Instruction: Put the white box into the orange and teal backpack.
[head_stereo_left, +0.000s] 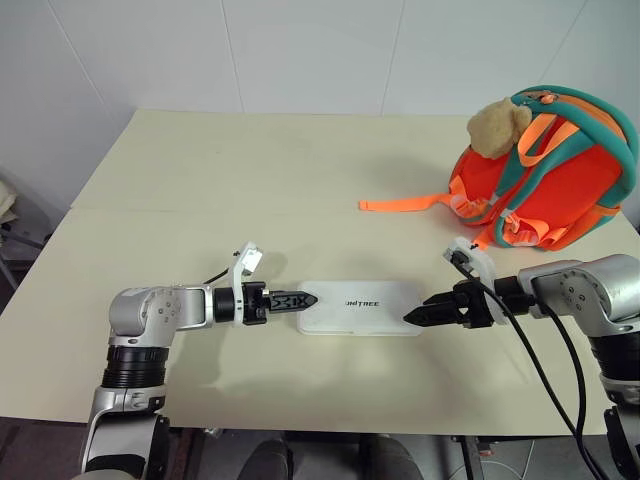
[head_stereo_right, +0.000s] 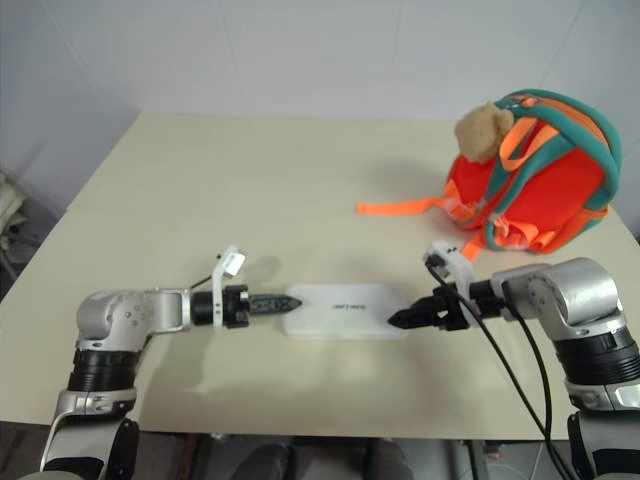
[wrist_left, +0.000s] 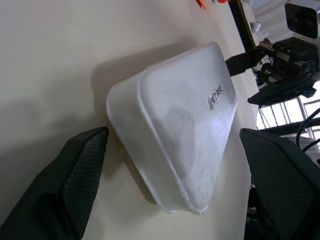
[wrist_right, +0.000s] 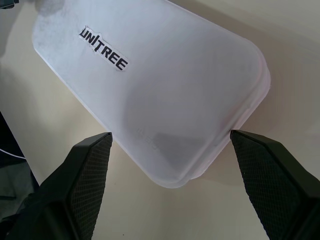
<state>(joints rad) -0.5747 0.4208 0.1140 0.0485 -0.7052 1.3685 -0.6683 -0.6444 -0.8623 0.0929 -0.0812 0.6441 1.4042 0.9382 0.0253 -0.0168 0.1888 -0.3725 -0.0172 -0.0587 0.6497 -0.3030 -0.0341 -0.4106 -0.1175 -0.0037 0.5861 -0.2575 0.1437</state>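
The box (head_stereo_left: 361, 306) lies flat near the table's (head_stereo_left: 250, 180) front edge, bare tabletop all round it. The left gripper (head_stereo_left: 300, 300) and right gripper (head_stereo_left: 420, 316) sit at its two short ends, both spread wide (neither holding anything). The backpack (head_stereo_left: 560, 190) stands at the far right corner against white walls.

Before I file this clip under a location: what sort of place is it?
Probably a lab or test room, not a home: a bare cream table against plain white wall panels, set only with the white box and the orange and teal backpack.
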